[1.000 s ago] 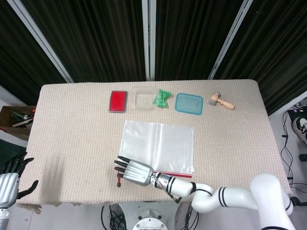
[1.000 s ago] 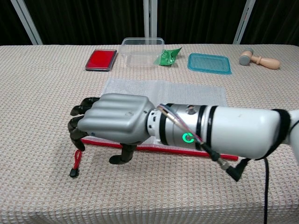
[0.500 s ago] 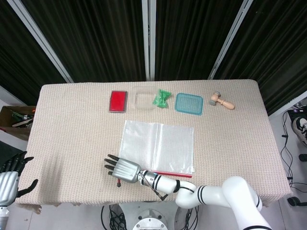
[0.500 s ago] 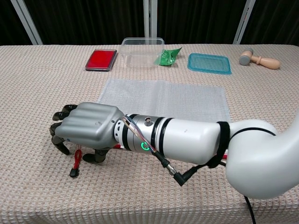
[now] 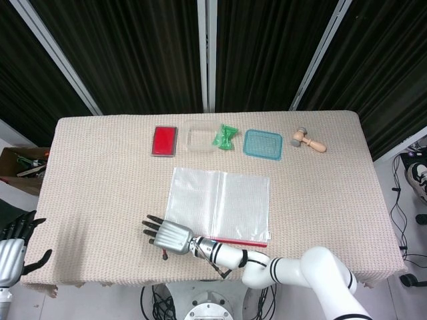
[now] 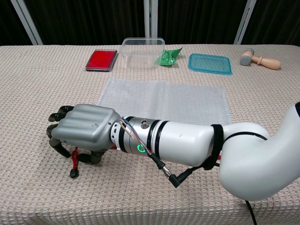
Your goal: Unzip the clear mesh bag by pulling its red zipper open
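Right hand (image 6: pixel 84 132) has slid further left past the mesh bag (image 6: pixel 164 99), fingers curled over the red pull cord (image 6: pixel 74 161), grip unconfirmed; cord may slip free.

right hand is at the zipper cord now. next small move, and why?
Probably pinch the red pull cord before hauling. The right hand is down around it with fingers curled, but the cord lies slack on the table, and no frame shows a grip on it.

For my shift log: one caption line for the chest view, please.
Right hand reaches across the near edge of the clear mesh bag, fingers curled over the red zipper pull cord on the table.
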`<state>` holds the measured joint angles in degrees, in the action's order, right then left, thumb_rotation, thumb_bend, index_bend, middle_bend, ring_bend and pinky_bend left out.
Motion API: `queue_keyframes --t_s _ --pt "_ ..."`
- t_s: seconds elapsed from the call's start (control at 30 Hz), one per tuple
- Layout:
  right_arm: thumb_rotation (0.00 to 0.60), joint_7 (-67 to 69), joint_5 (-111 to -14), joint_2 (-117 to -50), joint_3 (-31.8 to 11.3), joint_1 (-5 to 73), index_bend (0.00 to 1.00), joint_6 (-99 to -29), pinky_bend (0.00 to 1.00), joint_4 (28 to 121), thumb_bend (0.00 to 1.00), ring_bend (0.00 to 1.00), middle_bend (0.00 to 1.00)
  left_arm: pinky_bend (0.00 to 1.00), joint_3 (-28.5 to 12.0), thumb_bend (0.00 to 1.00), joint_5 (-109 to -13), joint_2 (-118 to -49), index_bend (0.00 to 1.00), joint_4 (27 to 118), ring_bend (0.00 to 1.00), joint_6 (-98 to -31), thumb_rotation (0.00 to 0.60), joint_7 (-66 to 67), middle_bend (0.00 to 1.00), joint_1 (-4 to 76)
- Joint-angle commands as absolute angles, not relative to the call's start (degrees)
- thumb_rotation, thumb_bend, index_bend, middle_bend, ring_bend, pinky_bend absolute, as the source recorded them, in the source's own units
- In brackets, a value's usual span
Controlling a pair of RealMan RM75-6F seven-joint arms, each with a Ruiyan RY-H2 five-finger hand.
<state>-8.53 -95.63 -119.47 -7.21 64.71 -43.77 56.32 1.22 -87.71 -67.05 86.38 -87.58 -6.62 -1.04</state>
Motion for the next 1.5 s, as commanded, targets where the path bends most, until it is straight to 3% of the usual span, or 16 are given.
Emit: queue_keyframes --t_s 0.03,0.37,0.8,1.13,1.5 --pt "0.600 -8.4 -95.6 -119.6 -7.0 64.8 0.48 -44.2 0.00 56.1 0.38 0.00 0.18 0.13 1.2 0.24 -87.7 -67.0 0.19 86.4 0.07 -87.6 0.600 -6.6 0.08 -1.1" --pt "0.600 -8.0 -95.7 -120.4 -6.3 65.0 0.63 -46.3 0.00 54.9 0.46 0.00 0.24 0.13 1.2 0.24 -87.7 -67.1 0.19 86.2 0.07 -87.1 0.600 -6.7 0.08 -0.8" --pt "0.600 -10.5 -100.1 -115.0 -4.1 61.0 0.80 -59.0 0.00 61.4 0.48 0.00 0.24 0.13 0.2 0.24 -91.2 -69.1 0.18 84.2 0.07 -80.5 0.600 -17.0 0.08 5.7" --pt "0.600 -13.3 -102.1 -106.1 -4.2 57.9 0.82 -65.3 0.00 71.7 0.49 0.00 0.24 0.13 -1.9 0.23 -95.9 -73.3 0.19 81.5 0.07 -74.3 0.600 -30.9 0.08 15.9" --pt "0.600 -12.8 -103.5 -101.2 -4.9 56.0 0.82 -69.4 0.00 76.8 0.49 0.00 0.23 0.13 -1.1 0.24 -100.9 -77.4 0.26 81.1 0.07 -69.8 0.600 -37.5 0.08 25.1"
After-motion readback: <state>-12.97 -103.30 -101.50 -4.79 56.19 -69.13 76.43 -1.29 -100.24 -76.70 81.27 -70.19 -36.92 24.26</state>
